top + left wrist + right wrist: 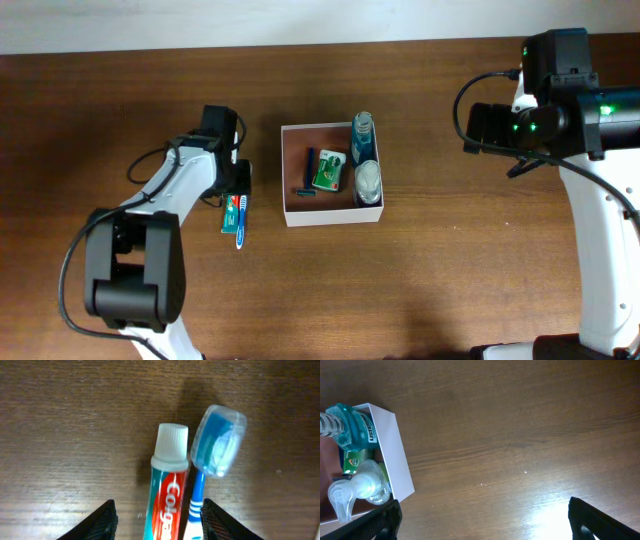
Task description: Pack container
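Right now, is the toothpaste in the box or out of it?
Out. The toothpaste lies on the table beside the toothbrush, left of the container.

My left arm (180, 182) is bent at the elbow, wrist angled downward. My left gripper (160, 527) stands parted, its 2 dark fingertips (102, 522) showing at the lower edge of the wrist view. My right arm (600, 230) stands upright at the far side. My right gripper (482, 525) is spread wide, both tips low in view.
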Robot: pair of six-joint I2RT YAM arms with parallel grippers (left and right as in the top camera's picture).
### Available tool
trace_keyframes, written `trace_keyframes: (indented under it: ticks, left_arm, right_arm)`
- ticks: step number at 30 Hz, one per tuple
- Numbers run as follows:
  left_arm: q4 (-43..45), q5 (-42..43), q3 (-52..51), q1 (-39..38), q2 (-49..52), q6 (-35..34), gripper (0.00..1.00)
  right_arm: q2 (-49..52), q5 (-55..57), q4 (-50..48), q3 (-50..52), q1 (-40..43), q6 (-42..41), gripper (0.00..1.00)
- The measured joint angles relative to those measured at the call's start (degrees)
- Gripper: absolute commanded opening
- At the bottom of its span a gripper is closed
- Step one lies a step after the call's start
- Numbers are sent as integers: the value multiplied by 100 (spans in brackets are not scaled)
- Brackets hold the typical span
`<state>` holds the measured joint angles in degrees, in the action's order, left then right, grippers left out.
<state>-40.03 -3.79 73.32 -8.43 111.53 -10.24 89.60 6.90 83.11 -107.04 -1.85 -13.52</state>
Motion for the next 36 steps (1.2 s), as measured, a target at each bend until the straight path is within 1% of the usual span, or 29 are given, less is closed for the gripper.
trace_keyframes:
  ticks: [4, 15, 18, 19, 21, 26, 36]
  left_arm:
    - [50, -2, -2, 2, 184, 2, 54]
    - [111, 7, -4, 111, 201, 2, 54]
    - [199, 144, -4, 114, 201, 2, 54]
    - [208, 195, -4, 111, 201, 4, 49]
    - [216, 284, -4, 111, 201, 13, 47]
    - [216, 424, -4, 203, 201, 20, 47]
    - [197, 925, -4, 719, 201, 20, 47]
  right_arm:
    - [0, 0, 0, 0, 0, 0, 98]
    - [0, 0, 0, 0, 0, 2, 98]
    - [0, -2, 0, 0, 0, 0, 98]
    - [0, -2, 0, 0, 0, 2, 98]
    - [0, -2, 0, 0, 0, 0, 98]
    - [0, 0, 0, 0, 0, 2, 98]
    - [0, -2, 0, 0, 0, 0, 98]
